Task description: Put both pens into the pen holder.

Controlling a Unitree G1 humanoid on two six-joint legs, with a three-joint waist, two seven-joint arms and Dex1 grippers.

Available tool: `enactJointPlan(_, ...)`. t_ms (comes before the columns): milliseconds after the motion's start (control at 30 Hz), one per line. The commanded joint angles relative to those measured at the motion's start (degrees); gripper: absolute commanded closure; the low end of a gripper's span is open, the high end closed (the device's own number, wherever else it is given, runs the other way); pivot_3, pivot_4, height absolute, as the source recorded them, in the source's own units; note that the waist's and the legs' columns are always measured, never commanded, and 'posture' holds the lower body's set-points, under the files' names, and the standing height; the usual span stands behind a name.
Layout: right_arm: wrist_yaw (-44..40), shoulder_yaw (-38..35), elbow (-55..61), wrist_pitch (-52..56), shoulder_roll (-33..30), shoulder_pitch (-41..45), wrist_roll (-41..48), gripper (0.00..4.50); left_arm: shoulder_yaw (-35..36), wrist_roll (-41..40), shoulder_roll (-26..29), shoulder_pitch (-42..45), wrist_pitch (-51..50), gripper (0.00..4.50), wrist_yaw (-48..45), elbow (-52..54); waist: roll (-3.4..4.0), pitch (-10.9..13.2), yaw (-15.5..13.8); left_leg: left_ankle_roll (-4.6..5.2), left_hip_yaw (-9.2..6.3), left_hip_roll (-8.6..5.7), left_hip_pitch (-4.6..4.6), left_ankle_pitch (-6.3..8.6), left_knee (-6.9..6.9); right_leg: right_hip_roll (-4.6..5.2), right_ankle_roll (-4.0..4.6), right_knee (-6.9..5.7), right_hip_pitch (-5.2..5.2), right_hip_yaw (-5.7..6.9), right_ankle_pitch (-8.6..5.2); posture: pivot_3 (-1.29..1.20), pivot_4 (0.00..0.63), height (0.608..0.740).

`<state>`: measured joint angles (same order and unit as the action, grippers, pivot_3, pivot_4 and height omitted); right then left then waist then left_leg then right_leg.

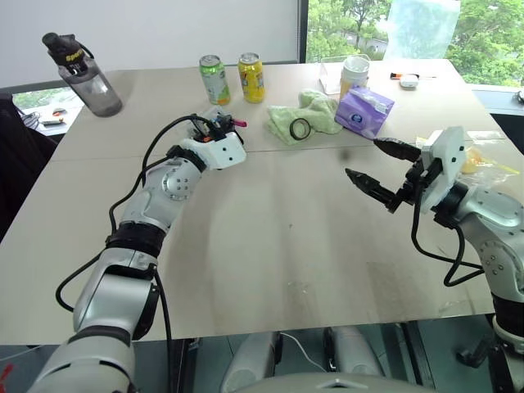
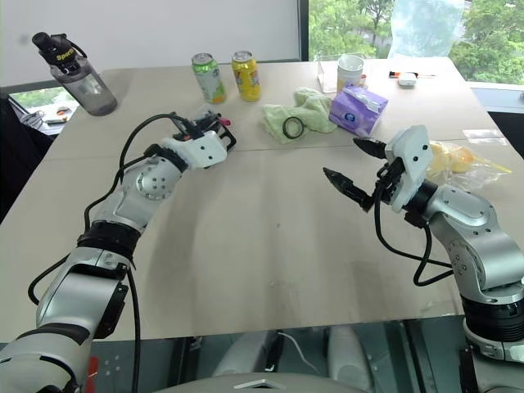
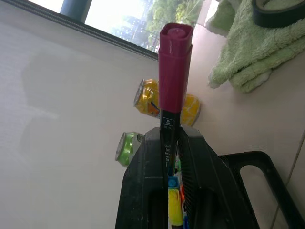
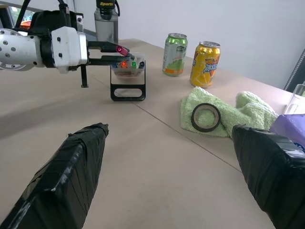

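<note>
Left gripper [image 4: 125, 52] clamped on pink-ended pen [image 3: 173, 81], held level over pen holder [image 4: 127, 78] for dropping in; right gripper [image 1: 372, 168] waiting apart, jaws wide open

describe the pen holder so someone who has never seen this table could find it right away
On the far left part of the table, before the green can, the left gripper holds a pink-capped pen over the pen holder. It alone is a small clear box in a black loop frame.

Silver-white jointed arms, looping black cables, black tape-wrapped fingers [image 4: 71, 167].
</note>
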<state>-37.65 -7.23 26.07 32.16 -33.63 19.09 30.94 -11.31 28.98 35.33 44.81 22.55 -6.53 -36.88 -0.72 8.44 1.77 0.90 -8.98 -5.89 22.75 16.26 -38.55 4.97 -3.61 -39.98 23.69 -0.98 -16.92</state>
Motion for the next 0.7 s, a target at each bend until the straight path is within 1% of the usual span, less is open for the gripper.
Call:
enactJointPlan(33,-0.1,-0.9,1.4,-1.0,-0.5,0.8,0.4,0.03,1.8,-1.7,0.1,1.9,-0.9,4.50,0.5,-1.3,0.00,0.0,0.3,0.00,0.00,0.00,0.00,0.00,0.00,0.00,0.00,-0.01,0.00,0.00,0.00,0.00,0.150,0.740)
enactJointPlan(100,-0.2,-0.7,1.5,-0.9,-0.6,0.8,0.4,0.00,2.0,-2.6,-0.1,3.0,-1.2,3.61,-0.2,-2.9,0.00,0.0,0.4,0.00,0.00,0.00,0.00,0.00,0.00,0.00,0.00,-0.02,0.00,0.00,0.00,0.00,0.150,0.740)
enactJointPlan(133,-0.2,-0.7,1.5,-0.8,-0.6,0.9,0.4,0.00,1.8,-2.7,-0.1,3.7,-1.5,3.41,-0.1,-3.8,0.00,0.0,0.4,0.00,0.00,0.00,0.00,0.00,-0.01,0.00,0.00,-0.02,0.00,0.01,0.00,0.00,0.150,0.740)
enactJointPlan(167,-0.1,-0.7,1.6,-0.7,-0.6,1.0,0.4,0.00,1.7,-2.5,-0.1,4.6,-1.6,2.89,0.6,-4.8,0.00,0.0,0.4,0.00,-0.01,0.00,0.00,0.00,-0.02,0.00,0.00,-0.02,0.00,0.02,0.00,0.00,0.150,0.740)
enactJointPlan(200,0.0,-0.7,1.7,-0.6,-0.6,1.0,0.4,0.00,1.5,-2.2,-0.1,5.3,-1.6,2.59,1.3,-5.6,-0.01,0.0,0.4,0.00,0.00,0.00,0.00,0.00,-0.02,0.00,0.00,-0.02,0.00,0.03,0.00,0.00,0.150,0.740)
enactJointPlan(267,0.2,-0.7,1.9,-0.4,-0.6,1.2,0.5,0.00,1.1,-1.2,0.0,6.7,-1.8,1.47,3.4,-7.4,-0.01,0.0,0.4,0.00,0.01,0.00,0.01,0.00,-0.03,0.00,0.00,-0.03,0.00,0.02,0.00,0.00,0.150,0.740)
enactJointPlan(300,0.3,-0.7,2.0,-0.3,-0.6,1.2,0.5,0.00,0.9,-0.8,0.0,7.3,-1.9,1.16,4.2,-8.2,-0.01,0.0,0.5,0.00,0.01,0.00,0.01,0.00,-0.03,0.00,0.00,-0.02,0.00,0.02,0.00,0.00,0.150,0.740)
enactJointPlan(367,0.6,-0.7,2.2,0.0,-0.5,1.2,0.6,0.00,0.7,-0.6,-0.1,8.2,-1.9,0.06,5.3,-9.6,-0.01,0.0,0.5,0.00,0.01,0.00,0.00,0.00,-0.04,0.00,0.00,-0.04,0.00,0.02,0.00,0.00,0.150,0.740)
enactJointPlan(700,0.6,-1.0,2.3,-0.1,-0.5,0.5,0.9,0.00,0.5,-1.5,-0.6,9.5,-0.6,0.02,6.3,-11.3,-0.02,0.0,0.5,0.00,0.01,0.00,0.01,0.00,-0.05,0.00,0.00,-0.05,0.01,0.02,0.00,0.00,0.150,0.740)
